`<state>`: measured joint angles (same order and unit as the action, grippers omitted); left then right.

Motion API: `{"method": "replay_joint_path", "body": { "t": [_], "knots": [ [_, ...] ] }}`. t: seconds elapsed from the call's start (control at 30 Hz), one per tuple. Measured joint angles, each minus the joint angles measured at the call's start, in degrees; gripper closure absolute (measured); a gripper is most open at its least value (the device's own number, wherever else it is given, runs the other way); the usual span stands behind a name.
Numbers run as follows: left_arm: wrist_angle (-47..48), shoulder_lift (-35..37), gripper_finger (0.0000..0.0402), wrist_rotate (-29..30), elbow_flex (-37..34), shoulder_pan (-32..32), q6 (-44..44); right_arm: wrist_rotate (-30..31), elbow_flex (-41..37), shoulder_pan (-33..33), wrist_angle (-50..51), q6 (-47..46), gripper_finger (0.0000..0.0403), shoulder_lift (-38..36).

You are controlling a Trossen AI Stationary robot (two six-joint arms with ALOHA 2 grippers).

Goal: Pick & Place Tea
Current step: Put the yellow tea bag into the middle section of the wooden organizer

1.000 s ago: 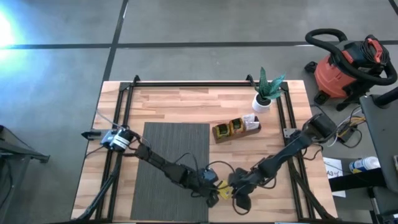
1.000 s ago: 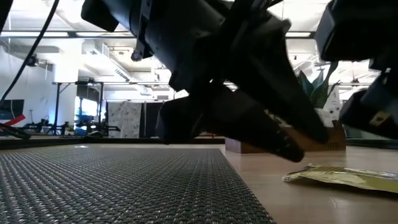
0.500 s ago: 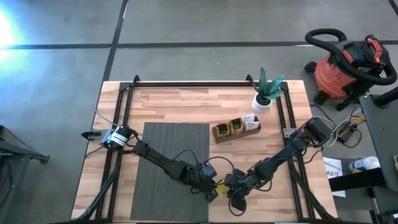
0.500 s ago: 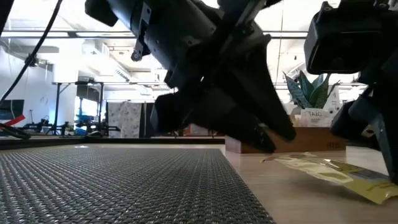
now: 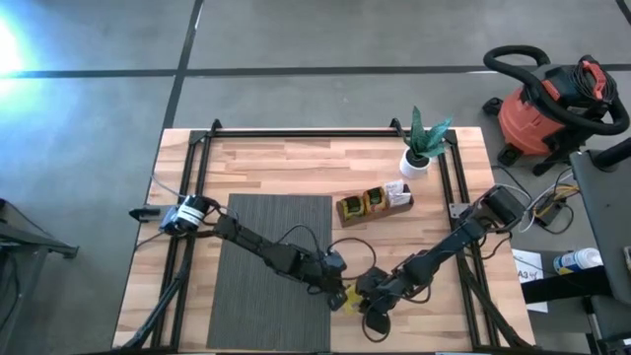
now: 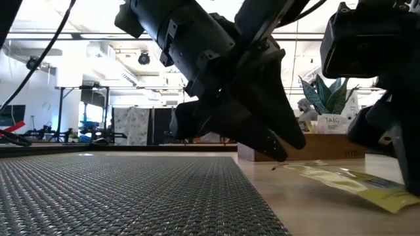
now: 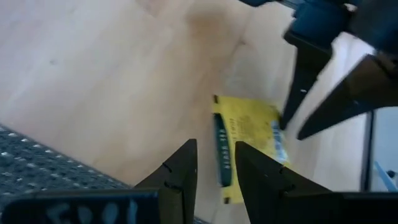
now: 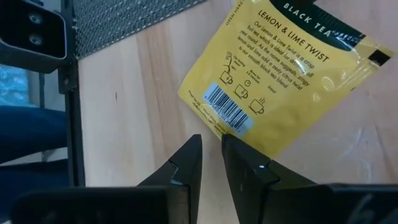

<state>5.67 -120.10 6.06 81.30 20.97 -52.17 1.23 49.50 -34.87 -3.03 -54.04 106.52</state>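
A yellow tea sachet (image 5: 347, 299) with a dark strip along one edge is near the table's front edge, just right of the grey mat (image 5: 271, 266). My left gripper (image 5: 338, 292) comes at it from the left and is part open at its strip edge. My right gripper (image 5: 363, 299) comes from the right. In its own wrist view its fingertips (image 8: 211, 149) stand a narrow gap apart at the sachet's barcode corner (image 8: 224, 127). More sachets stand upright in the brown wooden tray (image 5: 375, 205) farther back. My left gripper has the sachet's dark-strip edge (image 7: 221, 152) between its two parted fingers, slanting down from the table's left. In the low view that end (image 6: 275, 167) is up just below the fingertip, and the sachet slopes down toward my right gripper. My right gripper has its fingertips at the barcode corner; I cannot tell whether they touch it.
A potted plant (image 5: 422, 148) stands behind the tray at the back right. The mat covers the table's left middle. Black frame rails (image 5: 197, 197) run along the left, right and far edges. Bare wood lies between the sachet and the tray.
My left gripper has gone toward the table's far edge and slightly up, not holding the sachet's strip end. The sachet, which lay flat, has slid left in the low view and now slopes with that end raised. My right gripper has come down to its other end.
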Motion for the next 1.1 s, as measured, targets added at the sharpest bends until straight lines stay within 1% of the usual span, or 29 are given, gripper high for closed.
{"method": "replay_joint_path", "body": {
  "t": [0.3, 0.47, 0.57, 0.63, 0.73, 0.83, 0.9, 1.0, 1.1],
  "knots": [
    [-0.6, -0.2, 0.0299, -1.3, -0.1, 0.0, 0.0, 2.8, -0.1, 1.7, -2.3, 0.0, 0.0336, 0.1],
    [-1.1, -0.2, 0.0299, -3.6, -0.8, -0.1, 0.9, 2.9, -0.1, 3.5, -2.3, 0.5, 0.0337, 0.1],
    [-1.3, -0.2, 0.03, -6.0, -0.9, -0.1, 1.1, 3.1, -0.1, 4.2, -2.3, 0.5, 0.0337, 0.2],
    [-1.4, -0.2, 0.0306, -6.6, -0.8, -0.1, 1.3, 3.1, -0.1, 4.5, -2.3, 0.7, 0.0339, 0.2],
    [-1.5, 0.0, 0.0331, -6.5, -0.8, -0.1, 1.4, 3.1, -0.1, 4.6, -2.3, 1.7, 0.0339, 0.1],
    [-0.4, 0.5, 0.0371, -4.9, -0.6, -0.1, 2.9, 2.1, -0.1, 4.6, -2.3, 2.2, 0.0339, -0.2],
    [1.3, 1.1, 0.0393, -2.5, 0.0, -0.1, 4.2, 2.0, -0.2, 4.6, -1.9, 3.2, 0.0339, -0.9],
    [5.8, 2.7, 0.0399, 1.8, 1.2, -0.1, 7.7, 2.0, -0.5, 4.5, -0.1, 5.5, 0.0339, -3.2],
    [13.2, 4.8, 0.04, 7.9, 3.4, 0.2, 13.8, 2.0, -0.4, 4.5, 3.3, 7.6, 0.0339, -7.7]
  ]
}}
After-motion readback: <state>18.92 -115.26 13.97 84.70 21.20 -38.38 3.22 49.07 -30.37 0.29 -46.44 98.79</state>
